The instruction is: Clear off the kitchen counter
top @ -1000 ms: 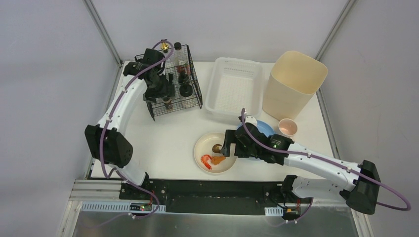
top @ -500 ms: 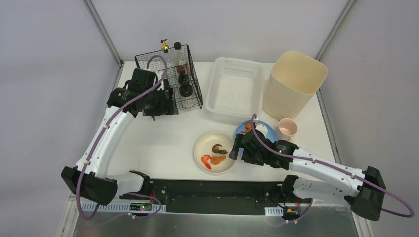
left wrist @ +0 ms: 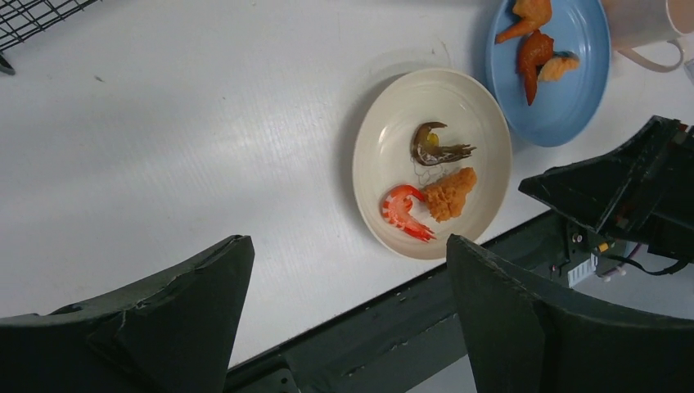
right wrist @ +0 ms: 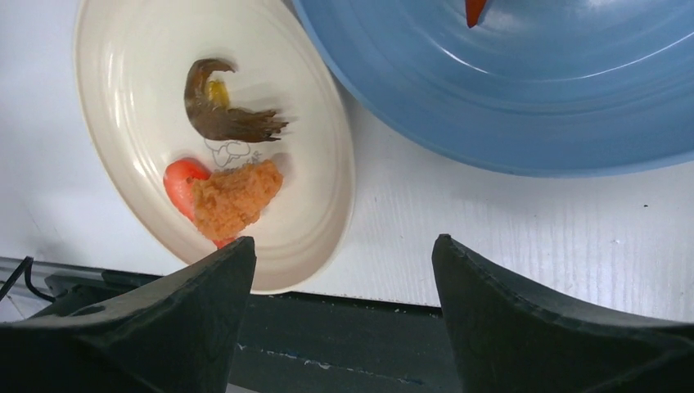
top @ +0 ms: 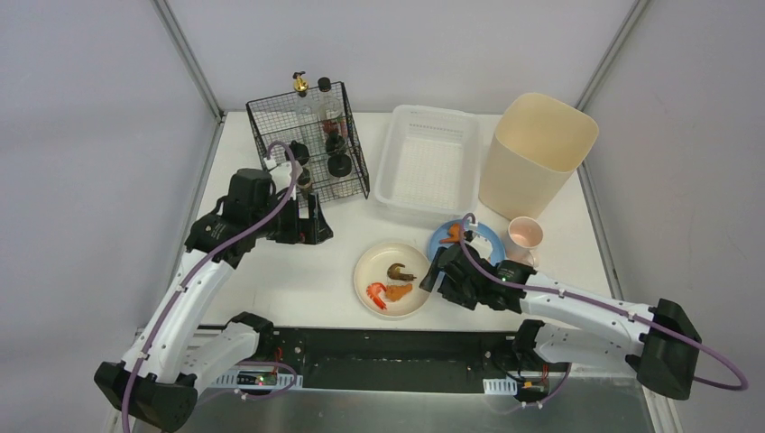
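Note:
The white kitchen counter [top: 298, 271] holds a cream plate [top: 408, 298] with a red shrimp, a brown piece and an orange fried piece. It also shows in the left wrist view [left wrist: 385, 147] and the right wrist view [right wrist: 131, 82]. A blue plate [top: 485, 239] with orange food scraps lies to its right, next to a pink cup [top: 525, 233]. My left gripper [top: 308, 221] is open and empty above the counter, left of the cream plate [left wrist: 348, 246]. My right gripper [top: 435, 271] is open and empty, low between the two plates [right wrist: 344, 241].
A black wire rack [top: 316, 153] with bottles stands at the back left. A white slotted basket [top: 428, 162] and a tall beige bin [top: 537, 153] stand at the back. A black rail [top: 388, 347] runs along the counter's near edge.
My left arm has drawn out of the wire rack and come toward the near side, now beside the cream plate. My right gripper has come down just right of the cream plate.

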`<state>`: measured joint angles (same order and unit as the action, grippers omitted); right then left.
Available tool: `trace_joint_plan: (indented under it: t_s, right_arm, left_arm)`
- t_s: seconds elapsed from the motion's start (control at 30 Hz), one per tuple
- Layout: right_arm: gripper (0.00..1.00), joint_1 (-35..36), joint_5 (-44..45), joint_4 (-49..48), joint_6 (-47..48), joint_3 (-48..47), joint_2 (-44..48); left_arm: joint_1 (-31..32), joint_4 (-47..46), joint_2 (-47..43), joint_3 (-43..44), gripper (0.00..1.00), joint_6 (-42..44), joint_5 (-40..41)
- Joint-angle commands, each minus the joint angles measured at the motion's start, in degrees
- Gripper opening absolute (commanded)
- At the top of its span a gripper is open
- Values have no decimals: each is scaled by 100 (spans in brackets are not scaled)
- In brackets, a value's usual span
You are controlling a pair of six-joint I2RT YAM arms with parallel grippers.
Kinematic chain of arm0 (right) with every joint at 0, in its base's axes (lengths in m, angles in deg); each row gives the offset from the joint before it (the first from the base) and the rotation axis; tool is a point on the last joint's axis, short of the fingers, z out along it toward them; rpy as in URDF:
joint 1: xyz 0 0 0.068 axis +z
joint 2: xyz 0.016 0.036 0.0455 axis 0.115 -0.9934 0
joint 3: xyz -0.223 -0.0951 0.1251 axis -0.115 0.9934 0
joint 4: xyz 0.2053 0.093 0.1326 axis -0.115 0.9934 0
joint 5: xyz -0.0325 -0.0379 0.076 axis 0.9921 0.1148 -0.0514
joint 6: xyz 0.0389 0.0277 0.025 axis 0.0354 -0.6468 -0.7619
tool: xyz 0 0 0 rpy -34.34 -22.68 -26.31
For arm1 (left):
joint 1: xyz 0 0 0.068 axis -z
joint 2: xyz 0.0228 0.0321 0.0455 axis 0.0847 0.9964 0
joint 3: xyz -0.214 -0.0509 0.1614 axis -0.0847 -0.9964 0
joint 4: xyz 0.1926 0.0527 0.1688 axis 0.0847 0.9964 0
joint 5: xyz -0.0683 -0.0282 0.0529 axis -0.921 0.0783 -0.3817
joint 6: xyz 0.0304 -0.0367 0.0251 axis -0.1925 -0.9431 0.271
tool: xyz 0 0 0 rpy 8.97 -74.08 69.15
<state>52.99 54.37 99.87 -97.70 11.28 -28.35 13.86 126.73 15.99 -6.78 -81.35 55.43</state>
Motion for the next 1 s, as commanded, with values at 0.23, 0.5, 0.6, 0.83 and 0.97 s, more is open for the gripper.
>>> trace_joint_plan:
  t_s: [0.23,0.5,0.6,0.83,0.97]
  right_arm:
    - [71,-22,196,-642,-656,78,-678]
    - [56,-12,115,-1297,-803,283,-1011]
    - [50,3,71,-1487,-902,389,-1111]
    - [40,47,76,-1679,-999,493,-1258]
    - [32,60,58,-1738,-1009,524,-1314]
  left_arm:
    - [26,-1165,-1007,-909,95,56,-503]
    - [29,-1257,-1265,-1118,99,73,-583]
    - [27,-1257,-1250,-1122,99,63,-581]
    - [27,-1257,-1315,-1147,99,56,-542]
    - [28,-1257,-1329,-1154,99,56,-495]
